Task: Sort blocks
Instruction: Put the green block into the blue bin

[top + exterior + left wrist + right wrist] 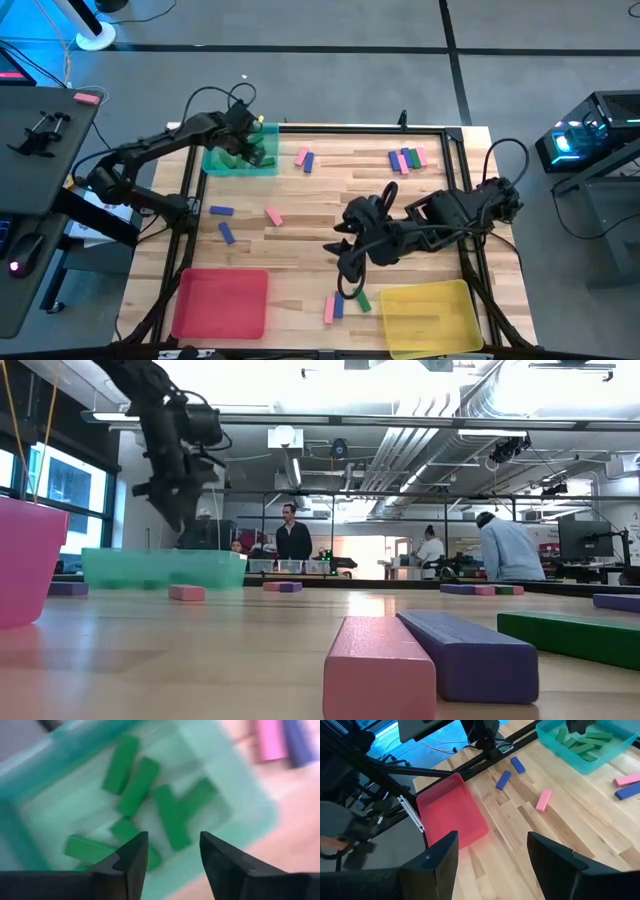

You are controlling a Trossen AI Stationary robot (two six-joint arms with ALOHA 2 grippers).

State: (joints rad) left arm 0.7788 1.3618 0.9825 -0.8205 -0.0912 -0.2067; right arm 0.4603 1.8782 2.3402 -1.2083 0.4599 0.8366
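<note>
Grippers both parted and empty: left gripper [172, 857] over green tray [215, 162], nearest loose blue blocks [221, 211] toward red tray [220, 300]; right gripper [492, 857] mid-table.

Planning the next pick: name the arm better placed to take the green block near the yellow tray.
Right. The right gripper hangs open high up, nearer to the green block beside the yellow tray. The left gripper is across the table, open over the green tray.
</note>
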